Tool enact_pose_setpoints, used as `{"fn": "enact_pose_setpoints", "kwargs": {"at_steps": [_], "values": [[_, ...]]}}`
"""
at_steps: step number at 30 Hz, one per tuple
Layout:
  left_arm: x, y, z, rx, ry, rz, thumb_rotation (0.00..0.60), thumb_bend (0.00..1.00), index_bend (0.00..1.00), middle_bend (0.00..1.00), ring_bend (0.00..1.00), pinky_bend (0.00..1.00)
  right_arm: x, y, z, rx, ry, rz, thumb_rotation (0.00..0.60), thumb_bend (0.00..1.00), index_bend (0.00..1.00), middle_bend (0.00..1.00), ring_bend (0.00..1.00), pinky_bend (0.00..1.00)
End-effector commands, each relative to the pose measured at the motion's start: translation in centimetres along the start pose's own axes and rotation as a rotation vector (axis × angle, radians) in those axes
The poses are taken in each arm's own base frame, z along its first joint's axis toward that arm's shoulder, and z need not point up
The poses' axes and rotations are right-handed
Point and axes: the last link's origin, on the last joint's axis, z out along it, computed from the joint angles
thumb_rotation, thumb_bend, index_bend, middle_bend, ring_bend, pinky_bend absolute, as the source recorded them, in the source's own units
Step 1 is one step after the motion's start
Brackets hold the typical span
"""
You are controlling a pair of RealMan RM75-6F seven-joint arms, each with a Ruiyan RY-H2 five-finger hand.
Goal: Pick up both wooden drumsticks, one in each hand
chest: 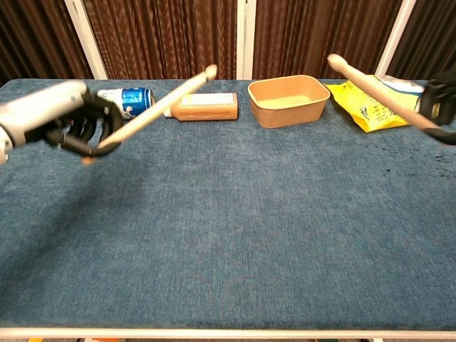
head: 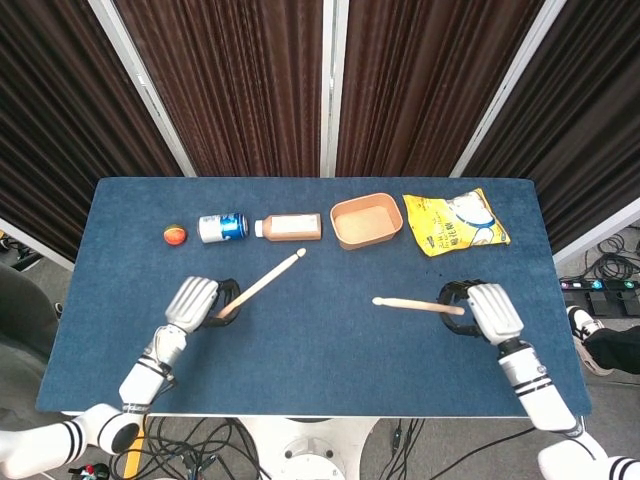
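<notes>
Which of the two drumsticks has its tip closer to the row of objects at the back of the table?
The drumstick in the left hand: this left drumstick nearly reaches the brown bottle, while the right drumstick points across mid-table.
</notes>
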Motion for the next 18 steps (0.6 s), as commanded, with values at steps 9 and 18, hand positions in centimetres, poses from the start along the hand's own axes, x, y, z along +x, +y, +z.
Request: {"fn": "enact_pose_setpoints", "kwargs": {"at_steps": [9,18], "values": [[2.5,5.2,2.7,-0.334,0.027,-0.109,0.600,0.56,0.68,0.74,0.72,0.80,-4.4,-7.1,2.1,0.119,-0.011,0.305,0.600,1.00,0.70,0.66,0.50,0.46],[1.7,6.8,3.1,-0.396,-0.006,-0.110,0.600,0.56,0.68,0.74,0.72,0.80,-6.2,-9.5,3.2,0.100,-0.012,0.387,0.600,1.00,0.71,0.66,0.51,0.46]]}}
